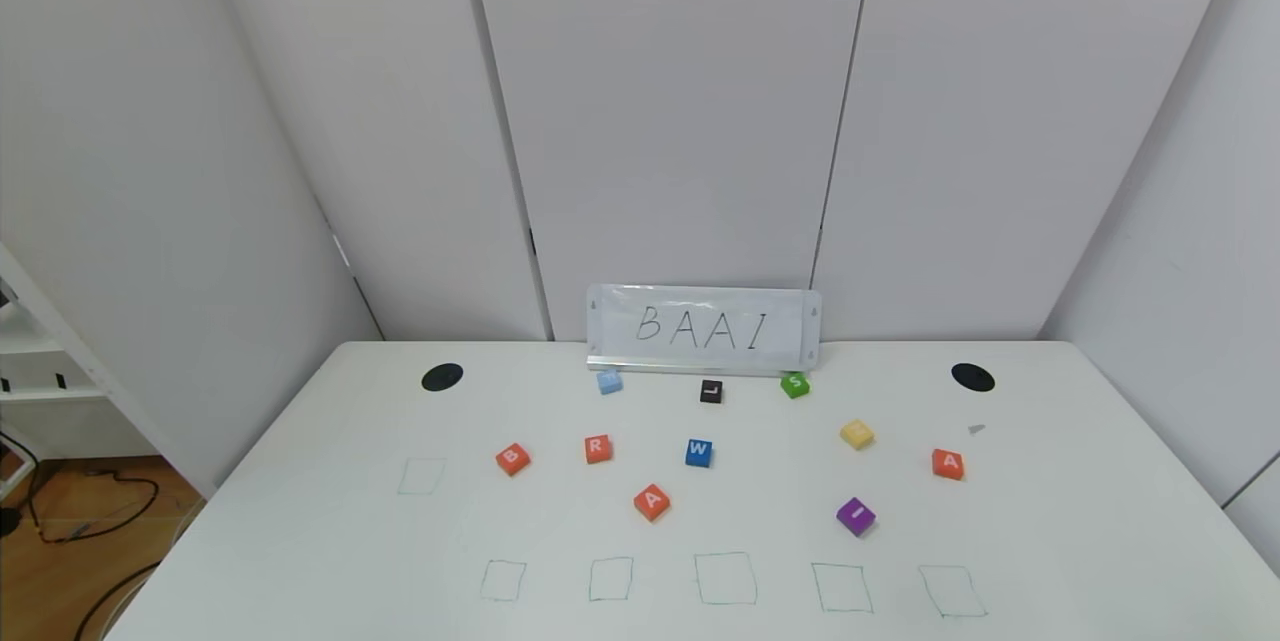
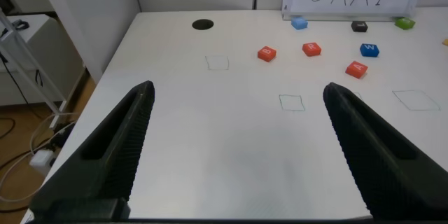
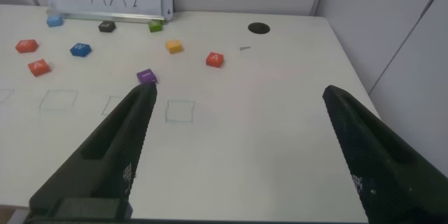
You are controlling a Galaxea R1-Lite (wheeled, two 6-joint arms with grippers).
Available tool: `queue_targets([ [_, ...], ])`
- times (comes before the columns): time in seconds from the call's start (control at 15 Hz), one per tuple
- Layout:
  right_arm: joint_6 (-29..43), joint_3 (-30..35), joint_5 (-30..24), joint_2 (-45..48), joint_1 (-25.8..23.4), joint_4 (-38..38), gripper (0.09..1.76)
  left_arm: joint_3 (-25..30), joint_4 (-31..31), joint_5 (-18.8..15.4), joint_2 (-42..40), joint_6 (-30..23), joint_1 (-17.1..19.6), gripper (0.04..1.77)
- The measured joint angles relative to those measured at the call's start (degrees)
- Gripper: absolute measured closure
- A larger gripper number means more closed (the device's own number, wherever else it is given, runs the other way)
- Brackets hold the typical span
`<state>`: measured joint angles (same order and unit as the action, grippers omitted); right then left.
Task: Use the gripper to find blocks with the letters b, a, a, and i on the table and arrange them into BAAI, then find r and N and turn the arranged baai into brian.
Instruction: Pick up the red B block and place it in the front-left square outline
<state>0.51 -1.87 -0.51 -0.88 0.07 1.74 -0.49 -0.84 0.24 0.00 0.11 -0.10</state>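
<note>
Left gripper (image 2: pixel 234 147): fingers spread wide apart, holding nothing, hovering over the table's near left part; not seen in the head view.
Right gripper (image 3: pixel 234 147): fingers likewise wide apart and empty, over the near right part of the table.
Table (image 1: pixel 1050 541): white top, black hole (image 1: pixel 442 377) at 10 o'clock and another (image 1: pixel 973 377) at 2 o'clock; five green-drawn squares along the near edge at 6 o'clock.
B block (image 1: pixel 512 458): orange-red, at 9 o'clock of the scatter, lying free.
R block (image 1: pixel 598 448): orange-red, just right of the B, apart from it.
A block (image 1: pixel 651 501): orange-red, at 7 o'clock of the blue W block (image 1: pixel 699 452).
Second A block (image 1: pixel 947 463): orange-red, far out at 3 o'clock.
I block (image 1: pixel 855 515): purple, at 5 o'clock, nearest the drawn squares.
Sign (image 1: pixel 703 328): white card reading BAAI, standing at 12 o'clock against the wall.
Back row: light blue block (image 1: pixel 609 381), black block (image 1: pixel 710 391), green S block (image 1: pixel 794 384) just before the sign.
Yellow block (image 1: pixel 856 434): between the green S block and the second A block.
</note>
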Motion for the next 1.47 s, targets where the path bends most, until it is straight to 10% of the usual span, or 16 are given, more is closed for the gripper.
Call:
queue_targets([
  [0.53, 0.02, -15.88, -0.22, -13.56, -0.48, 4.63, 0.14, -10.37, -2.99, -1.57, 5.53, 0.65, -0.06, 0.09],
  [1.47, -2.78, -37.27, -0.38, -48.46, -0.12, 4.63, 0.14, -36.15, -2.77, -1.72, 43.68, 0.57, -0.72, 0.09],
])
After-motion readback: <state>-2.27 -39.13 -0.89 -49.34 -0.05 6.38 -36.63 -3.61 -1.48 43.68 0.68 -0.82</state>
